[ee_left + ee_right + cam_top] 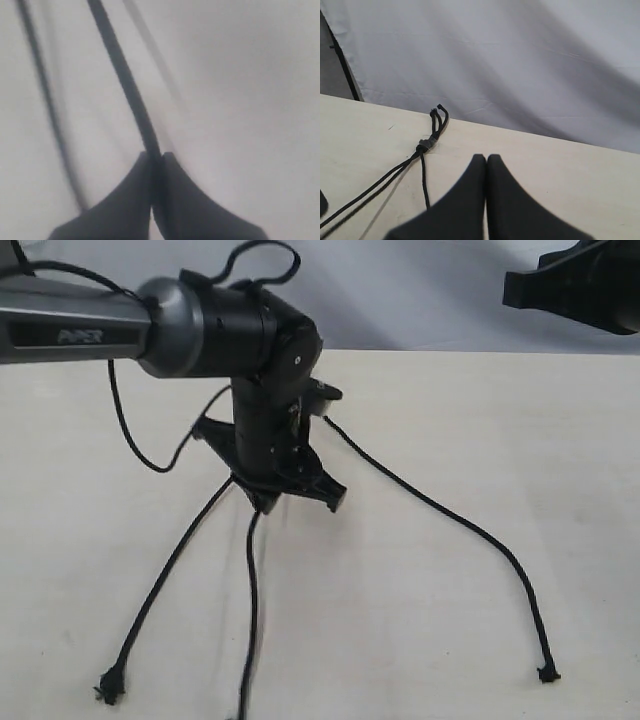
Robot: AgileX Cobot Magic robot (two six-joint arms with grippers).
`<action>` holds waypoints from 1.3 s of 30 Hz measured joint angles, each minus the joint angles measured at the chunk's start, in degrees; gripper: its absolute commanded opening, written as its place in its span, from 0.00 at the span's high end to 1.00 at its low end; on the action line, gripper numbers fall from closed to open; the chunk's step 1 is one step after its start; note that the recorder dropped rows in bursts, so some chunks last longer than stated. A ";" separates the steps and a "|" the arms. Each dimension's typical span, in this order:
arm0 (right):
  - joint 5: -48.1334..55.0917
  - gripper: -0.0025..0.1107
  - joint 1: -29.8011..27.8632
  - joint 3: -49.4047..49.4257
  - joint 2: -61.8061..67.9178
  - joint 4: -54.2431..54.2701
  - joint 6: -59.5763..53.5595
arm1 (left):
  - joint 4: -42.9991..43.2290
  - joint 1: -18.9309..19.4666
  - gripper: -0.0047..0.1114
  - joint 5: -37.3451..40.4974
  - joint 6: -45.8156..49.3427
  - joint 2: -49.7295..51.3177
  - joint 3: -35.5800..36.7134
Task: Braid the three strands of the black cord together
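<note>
Exterior view: your left arm (pixel 250 390) reaches down over the middle of the bench (pixel 450 620), with the left jaws pointing at the surface. From here you cannot tell how they stand. The black cord (pixel 480 535) lies on the bench, and the three strands (pixel 250 620) fan out from under that arm. The left strand (pixel 165 580) runs to a frayed knot (pixel 108 685). The middle strand (pixel 252 570) comes out just beneath the jaw tips and leaves the picture at its lower edge. The right strand (pixel 400 480) curves away to its own knot (pixel 547 673), well apart from the other two. Your right arm (pixel 580 285) hangs at the upper right, above the bench and touching nothing.

Left wrist view: the left jaws are pressed together, pinching one strand between their tips. This pinched strand (pixel 125 75) runs straight away from them across the pale bench. A second strand (pixel 47 100) lies blurred beside it and apart from it. This view does not show which of the three is pinched.

Right wrist view: the right jaws are pressed together with nothing between them, above the bench. Beyond them you see the cord's small loop (pixel 439 117) near the bench's far edge. The grey band (pixel 425 144) sits just below the loop, and the strands run out from it. A grey cloth (pixel 520 60) hangs behind the bench.
</note>
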 measured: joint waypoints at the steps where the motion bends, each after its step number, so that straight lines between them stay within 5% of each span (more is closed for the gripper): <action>1: 0.00 0.98 0.00 0.00 0.00 0.00 0.00 | 3.55 -0.11 0.96 1.72 -0.86 -1.51 0.00; 7: 0.00 0.98 0.00 0.00 0.00 0.00 0.00 | 23.94 0.55 0.96 7.00 -5.82 -5.59 2.20; 17: -1.09 0.98 0.00 0.71 0.00 0.00 0.00 | 26.68 3.72 0.96 0.94 -6.72 -5.39 11.74; 21: -1.24 0.98 0.00 0.71 0.00 0.00 0.00 | 20.51 3.83 0.96 -0.41 -4.89 -5.39 11.87; 29: -1.58 0.98 0.00 0.71 0.00 0.00 0.00 | -8.96 4.16 0.96 -8.07 8.10 -5.39 11.77; 35: -1.58 0.98 0.00 0.71 0.00 0.00 0.00 | -14.33 4.55 0.95 -9.96 10.37 -3.71 11.77; 39: -1.58 0.98 0.00 0.71 0.00 0.00 0.00 | -14.47 4.54 0.70 -9.90 10.62 -3.27 11.77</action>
